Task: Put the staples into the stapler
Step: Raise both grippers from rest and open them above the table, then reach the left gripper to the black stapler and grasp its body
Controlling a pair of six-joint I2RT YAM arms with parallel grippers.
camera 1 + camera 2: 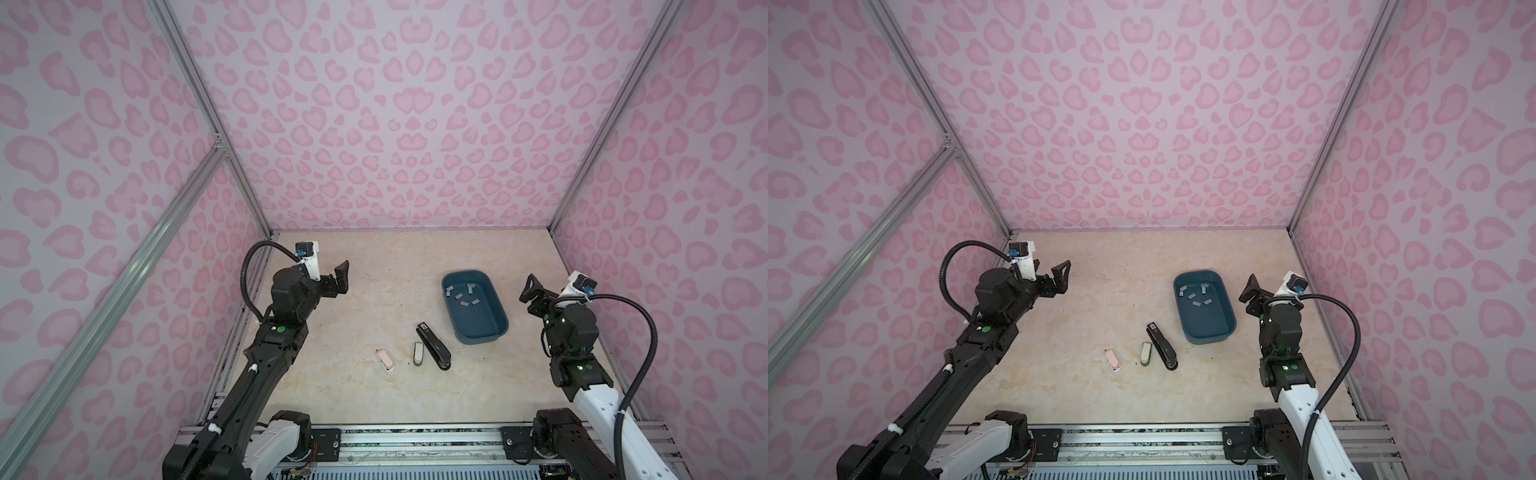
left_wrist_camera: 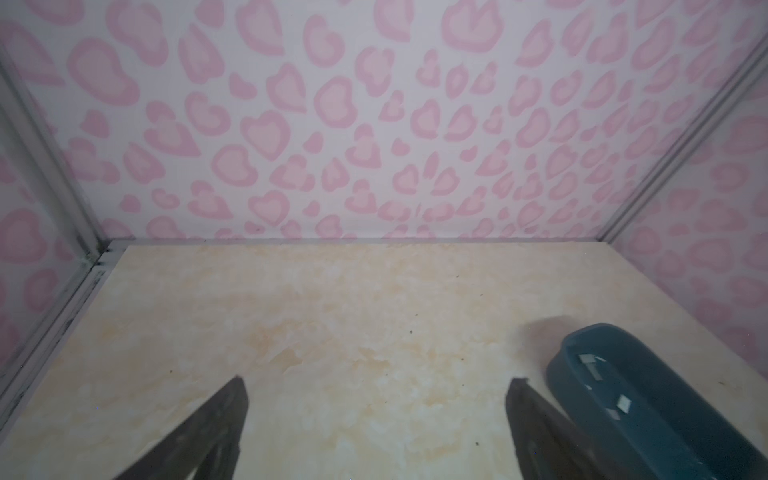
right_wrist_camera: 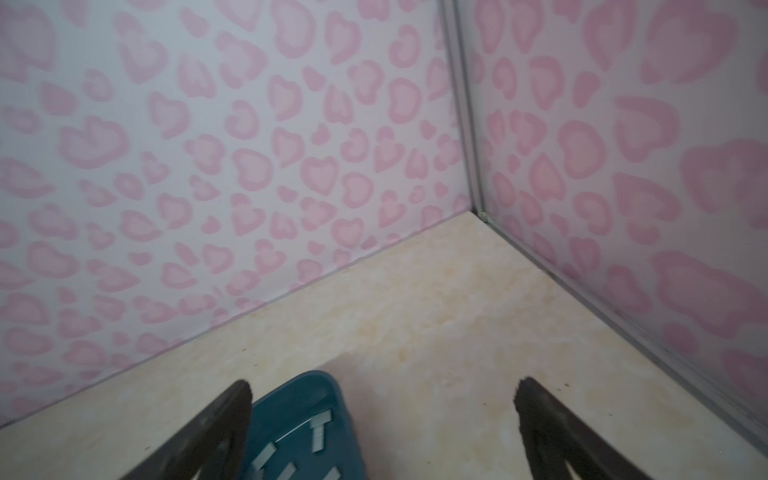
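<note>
Left claw point(image 1: 344, 275): raised over the far-left part of the counter point(image 1: 353, 324), spread wide, gripping nothing. In both top views its fingers overlap, so the gap reads poorly there. The left wrist view settles it: two dark fingertips point(image 2: 239, 384) stand well apart over bare counter, and the frame edge cuts off their lower parts.

Right claw point(image 1: 527, 287): raised at the right side, also fully spread and empty. In the top views it shows as one triangular finger outline. In the right wrist view both fingertips point(image 3: 525, 386) are seen, again cut off below.

Staples point(image 1: 461, 296): loose light-grey strips scattered on the floor of the teal bin point(image 1: 478, 340), in its far half. There are perhaps seven; they are too small for a firm count. The bin sits right of centre, nearer the right claw.

Left wrist view: only one end of the bin point(image 2: 706, 419) is in frame, with a few strips showing. Right wrist view: one finger covers part of the bin point(image 3: 299, 390), and the strips point(image 3: 319, 432) look sharper here.

The staplers appear in the top views only, all nearer the robot than the bin.
- The black stapler point(image 1: 433, 347) is long and angled. Its far end lies near the bin's near corner, apart from it, and carries a white label that is unreadable.
- The pale stapler point(image 1: 418, 354) lies just beside it on the left; I cannot tell whether they touch.
- The pink stapler point(image 1: 385, 360) lies farther left, apart.
</note>
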